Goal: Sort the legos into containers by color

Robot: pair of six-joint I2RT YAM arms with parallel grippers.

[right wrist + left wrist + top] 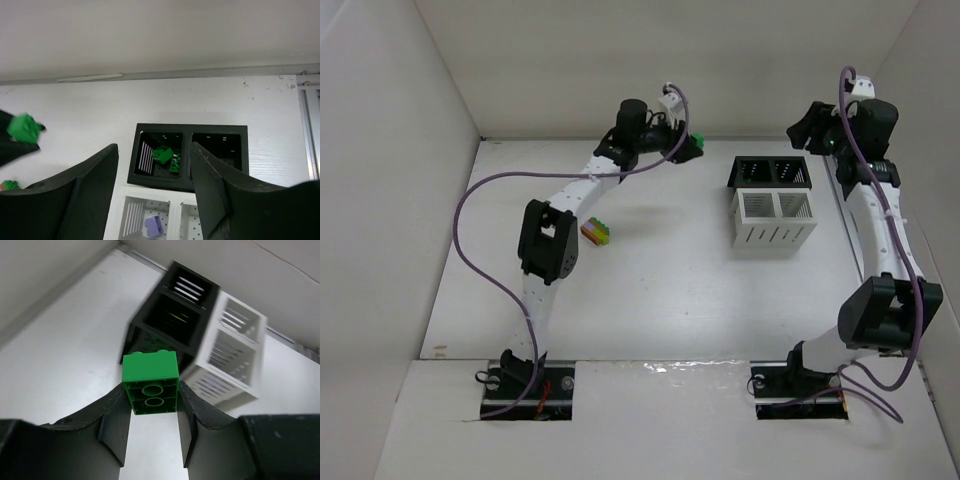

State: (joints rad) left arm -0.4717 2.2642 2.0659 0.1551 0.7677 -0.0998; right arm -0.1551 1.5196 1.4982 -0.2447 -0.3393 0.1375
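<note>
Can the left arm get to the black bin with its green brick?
Probably yes. The left gripper holds the green brick near the black bin, only bare table lies between them, and the right gripper is off behind the bin.

Bright, even light on my rig.
My left wrist view blurs the black slotted plastic bins (142,342); glare streaks the white tabletop (660,300) at its near edge.

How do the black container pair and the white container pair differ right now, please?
The black container pair stands farther back; the white container pair stands in front of it. The black pair holds green legos, the white pair a purple lego. Both have two compartments and slotted sides.
</note>
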